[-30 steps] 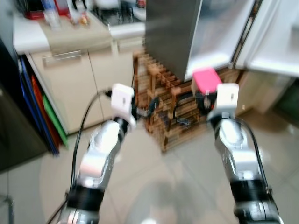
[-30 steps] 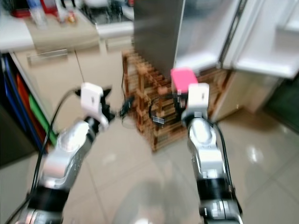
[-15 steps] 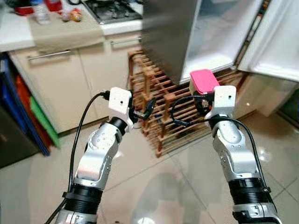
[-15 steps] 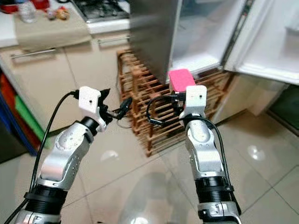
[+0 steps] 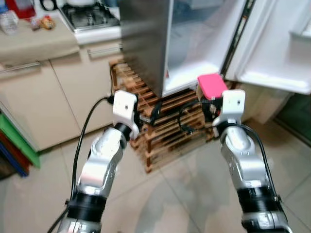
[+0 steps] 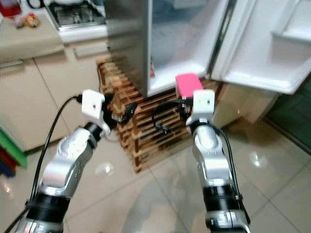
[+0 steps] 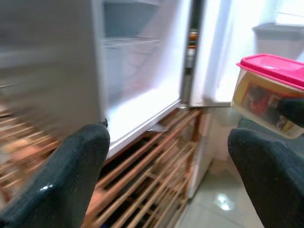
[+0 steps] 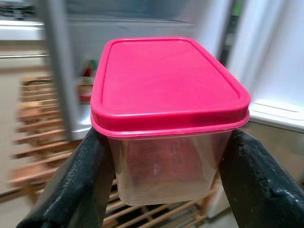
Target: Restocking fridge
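Observation:
My right gripper (image 8: 164,161) is shut on a clear plastic container with a pink lid (image 8: 168,90), held level in front of the open fridge (image 5: 194,43). The same container (image 5: 212,85) stands above the right wrist in the head views, just below the fridge's bottom shelf edge. My left gripper (image 5: 149,115) is open and holds nothing, raised beside the wooden rack (image 5: 165,126) under the fridge. The container (image 7: 270,95) is also seen in the left wrist view, at the right edge. The fridge interior looks white, with a red and green item inside.
The fridge door (image 5: 277,43) swings open to the right with a door shelf. A kitchen counter with cabinets (image 5: 43,82) and a stove (image 5: 90,14) lies to the left. Glossy tiled floor (image 5: 175,194) spreads below the arms.
The view has shifted left to right toward the fridge; the fridge now sits closer and more central. Both arms keep their pose, and the right gripper still holds the container.

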Robot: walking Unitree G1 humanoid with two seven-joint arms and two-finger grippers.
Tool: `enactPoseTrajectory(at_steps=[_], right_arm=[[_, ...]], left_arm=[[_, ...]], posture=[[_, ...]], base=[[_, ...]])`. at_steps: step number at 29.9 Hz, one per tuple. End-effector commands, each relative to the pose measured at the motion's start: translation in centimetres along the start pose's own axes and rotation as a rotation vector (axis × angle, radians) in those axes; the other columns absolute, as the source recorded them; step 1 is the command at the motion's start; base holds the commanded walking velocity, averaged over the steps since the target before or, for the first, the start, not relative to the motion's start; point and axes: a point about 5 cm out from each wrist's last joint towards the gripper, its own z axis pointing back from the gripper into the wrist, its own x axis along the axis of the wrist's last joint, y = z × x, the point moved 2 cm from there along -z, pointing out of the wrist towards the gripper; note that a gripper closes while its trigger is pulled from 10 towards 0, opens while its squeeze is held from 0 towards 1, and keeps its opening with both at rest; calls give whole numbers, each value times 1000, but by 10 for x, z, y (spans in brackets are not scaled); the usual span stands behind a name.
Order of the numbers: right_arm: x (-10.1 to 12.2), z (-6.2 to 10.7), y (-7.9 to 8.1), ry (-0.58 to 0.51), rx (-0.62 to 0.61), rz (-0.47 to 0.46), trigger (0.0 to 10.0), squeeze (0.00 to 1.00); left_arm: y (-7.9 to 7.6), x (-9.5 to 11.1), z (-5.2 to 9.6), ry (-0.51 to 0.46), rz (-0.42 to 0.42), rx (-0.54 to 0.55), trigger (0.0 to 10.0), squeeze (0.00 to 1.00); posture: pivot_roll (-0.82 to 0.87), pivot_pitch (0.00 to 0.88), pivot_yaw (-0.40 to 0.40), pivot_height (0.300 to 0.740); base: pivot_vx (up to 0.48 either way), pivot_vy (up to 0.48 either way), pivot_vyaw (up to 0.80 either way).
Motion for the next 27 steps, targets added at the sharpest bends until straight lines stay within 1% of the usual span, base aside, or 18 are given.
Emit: enactPoseTrajectory(at_steps=[1,2,4,15,19,20,22,27], right_arm=[[9,-1,-8,-30,-29,1,0,0],[7,1,-8,-27,-25,0,0,0],[4,3,-7,-25,-16,-3,0,0],[4,4,-6,-29,-5,-1,0,0],[3,5,-4,-24,3,2,0,0],[3,5,-4,-24,3,2,0,0],[3,5,-4,-25,4,4,0,0],[4,4,-3,-21,7,18,0,0]], left_arm=[[-6,5,-3,-19,-11,-24,10000,0],[-3,3,-5,-8,-15,-7,10000,0],[2,1,-9,12,-22,25,10000,0],[5,-1,-11,23,-36,56,10000,0],[14,-4,-12,40,1,117,10000,0],[14,-4,-12,40,1,117,10000,0],[22,-7,-13,59,11,165,10000,0],[27,-8,-14,69,11,206,10000,0]], posture=[[-24,0,-14,740],[-35,0,3,740],[-35,0,2,740],[-35,0,-2,740],[-43,0,4,740],[-43,0,4,740],[-48,0,6,740],[-46,0,6,740]], base=[[390,-274,-744],[412,-240,0],[412,-240,0],[416,-22,0],[446,0,0],[480,0,0],[480,0,0],[374,0,0]])
